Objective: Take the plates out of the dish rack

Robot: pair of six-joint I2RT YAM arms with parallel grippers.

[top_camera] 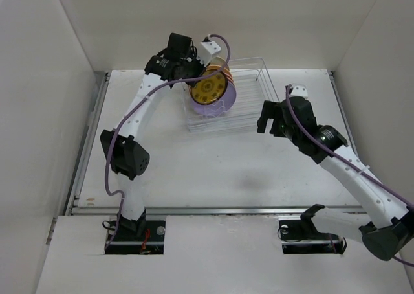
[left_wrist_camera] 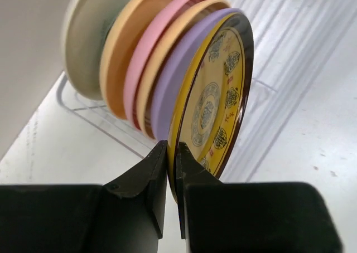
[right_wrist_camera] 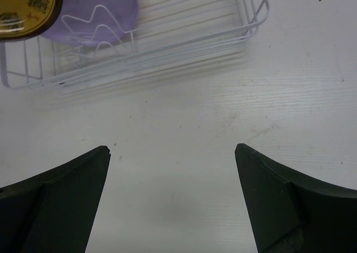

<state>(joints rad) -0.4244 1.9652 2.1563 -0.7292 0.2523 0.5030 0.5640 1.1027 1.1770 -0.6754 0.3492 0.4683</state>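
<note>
Mustard-yellow patterned plate (left_wrist_camera: 215,105) is lifted out of its slot in the wire dish rack (right_wrist_camera: 145,53), right against the lavender plate (left_wrist_camera: 167,91) — I have the left gripper (left_wrist_camera: 172,152) pinched on its rim. My right gripper (right_wrist_camera: 173,150) hangs spread wide over the table (right_wrist_camera: 223,113), beside the rack.

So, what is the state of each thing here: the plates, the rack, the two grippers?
patterned plate: lifted, rim clamped by left gripper.
lavender plate: on edge, just behind it.
pink plate: on edge, mid-row.
cream plate: on edge, row's far end.
dish rack: on table, partly unfilled.
left gripper: shut on patterned plate.
right gripper: open, empty.
</note>
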